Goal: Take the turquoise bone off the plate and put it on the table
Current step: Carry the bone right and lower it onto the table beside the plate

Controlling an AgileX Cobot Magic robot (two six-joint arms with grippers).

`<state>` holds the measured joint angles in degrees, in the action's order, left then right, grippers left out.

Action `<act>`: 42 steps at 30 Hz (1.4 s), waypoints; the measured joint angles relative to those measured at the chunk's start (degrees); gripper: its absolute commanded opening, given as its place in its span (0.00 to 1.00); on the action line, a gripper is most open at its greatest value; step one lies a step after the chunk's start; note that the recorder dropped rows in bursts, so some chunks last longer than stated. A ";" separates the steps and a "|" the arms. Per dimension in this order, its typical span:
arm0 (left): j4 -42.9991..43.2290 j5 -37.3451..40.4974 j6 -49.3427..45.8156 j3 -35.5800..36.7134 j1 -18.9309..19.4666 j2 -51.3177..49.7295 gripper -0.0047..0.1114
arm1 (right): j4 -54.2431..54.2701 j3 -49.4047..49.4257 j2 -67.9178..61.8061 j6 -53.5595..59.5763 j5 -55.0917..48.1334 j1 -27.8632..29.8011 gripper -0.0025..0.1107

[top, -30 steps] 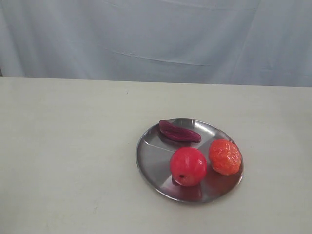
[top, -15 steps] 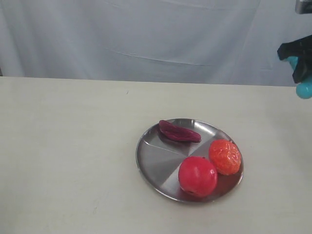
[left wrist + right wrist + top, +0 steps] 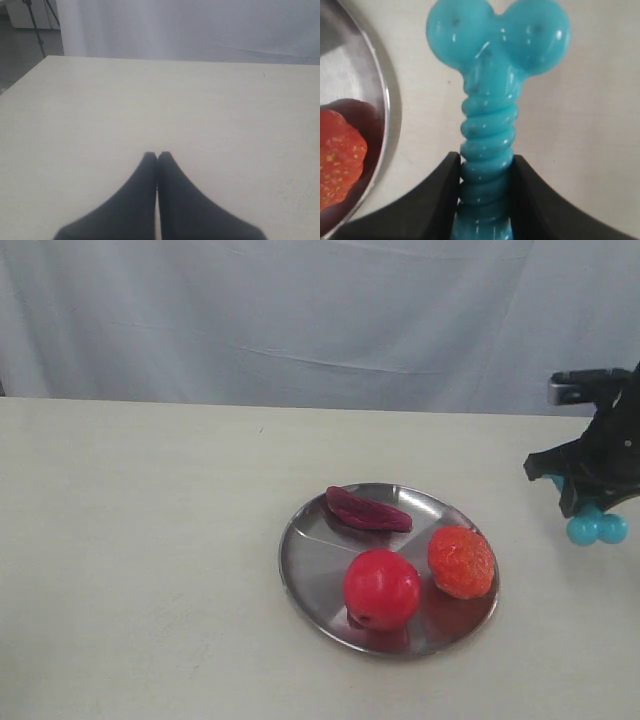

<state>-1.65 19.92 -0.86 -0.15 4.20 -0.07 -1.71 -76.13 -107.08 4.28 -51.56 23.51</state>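
The turquoise bone (image 3: 597, 528) hangs knob-down at the far right, off the plate (image 3: 312, 565) and over the table (image 3: 150, 540). My right gripper (image 3: 584, 498) is shut on its ribbed shaft. In the right wrist view the black fingers (image 3: 449, 172) clamp the shaft of the turquoise bone (image 3: 490, 100), and its two-lobed knob points away over the cream tabletop, beside the plate's rim (image 3: 379, 85). Whether the knob touches the table I cannot tell. My left gripper (image 3: 157, 156) is shut and empty over bare table, out of the exterior view.
On the plate lie a red apple (image 3: 382, 587), a bumpy orange fruit (image 3: 461, 561) and a dark purple oblong piece (image 3: 367, 510). The orange fruit (image 3: 337, 155) shows at the edge of the right wrist view. A pale blue-grey cloth (image 3: 300, 320) hangs behind the table.
The right gripper with the bone came into view at the upper right and has dropped lower and a little left. The apple rolled right on the plate, then back left.
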 measured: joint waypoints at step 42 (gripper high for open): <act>0.00 0.00 0.00 0.00 0.00 0.00 0.04 | 5.44 0.33 -10.38 0.34 -2.38 0.00 0.02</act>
<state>-1.65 19.92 -0.86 -0.15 4.20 -0.07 3.73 -75.80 -117.46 4.62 -53.95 23.51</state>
